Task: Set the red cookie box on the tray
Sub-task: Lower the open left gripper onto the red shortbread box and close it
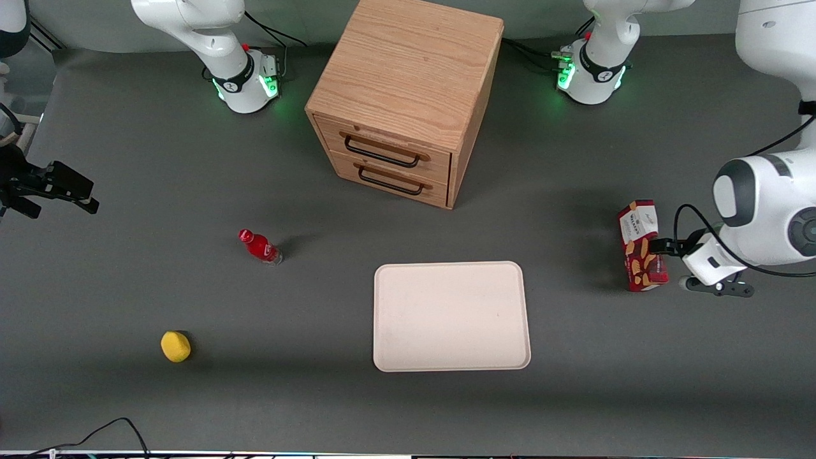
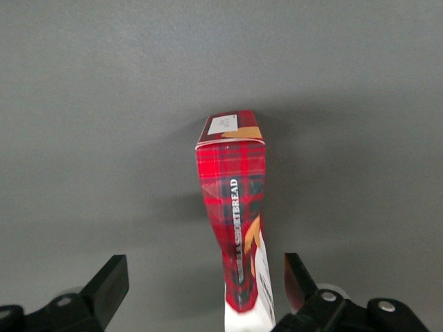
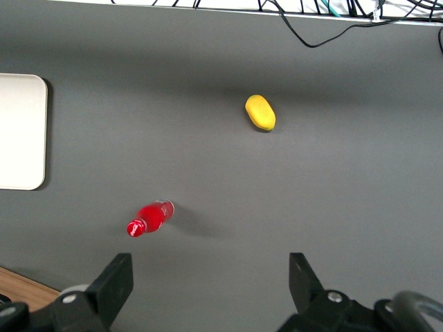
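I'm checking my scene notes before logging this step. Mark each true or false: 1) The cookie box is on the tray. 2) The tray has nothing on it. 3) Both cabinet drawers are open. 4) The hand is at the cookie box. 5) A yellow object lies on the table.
1) False: the cookie box stands on the table, apart from the tray.
2) True.
3) False: both drawers of the cabinet are shut.
4) True: the hand is at the box, fingers open around it.
5) True: the yellow object.
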{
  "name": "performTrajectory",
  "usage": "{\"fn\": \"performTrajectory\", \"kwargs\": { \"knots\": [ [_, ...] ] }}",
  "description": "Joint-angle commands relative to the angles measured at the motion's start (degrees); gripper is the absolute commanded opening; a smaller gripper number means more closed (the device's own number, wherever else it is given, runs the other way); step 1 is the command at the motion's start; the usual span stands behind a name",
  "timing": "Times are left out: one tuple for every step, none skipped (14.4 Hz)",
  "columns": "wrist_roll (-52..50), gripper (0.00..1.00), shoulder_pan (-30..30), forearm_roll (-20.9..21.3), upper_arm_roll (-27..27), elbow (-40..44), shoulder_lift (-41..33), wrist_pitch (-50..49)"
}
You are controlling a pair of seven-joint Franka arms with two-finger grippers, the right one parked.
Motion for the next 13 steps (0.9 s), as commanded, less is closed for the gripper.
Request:
{"fn": "performTrajectory", "kwargs": {
  "knots": [
    [-0.6,1.0,-0.6,0.2,0.2,-2.9,0.9,5.2],
    [-0.6,1.0,-0.6,0.0,0.1,-3.2,1.8,6.6],
    [-0.6,1.0,-0.6,-0.2,0.1,-3.8,2.4,8.2],
    [-1.2,1.0,-0.6,-0.2,0.1,-4.1,2.8,9.0],
    [-2.2,0.98,-0.8,-0.2,0.0,-4.1,2.9,8.8],
    [-3.2,0.86,-1.0,-0.2,0.0,-4.1,2.8,7.9],
    [-3.8,0.76,-1.1,-0.2,-0.1,-4.1,2.8,7.7],
    [-3.9,0.63,-1.3,-0.2,-0.2,-4.1,2.9,7.6],
    [-4.2,0.4,-1.3,-0.2,-0.3,-4.1,2.9,7.0],
    [-4.7,0.1,-1.5,-0.2,-0.3,-3.9,2.8,5.7],
    [-4.7,0.0,-1.5,-0.2,-0.3,-3.6,2.6,4.4],
    [-4.4,0.0,-1.5,-0.2,-0.3,-3.6,2.5,4.0],
    [-3.9,0.0,-1.5,-0.1,-0.3,-3.5,2.5,3.9]
  ]
}}
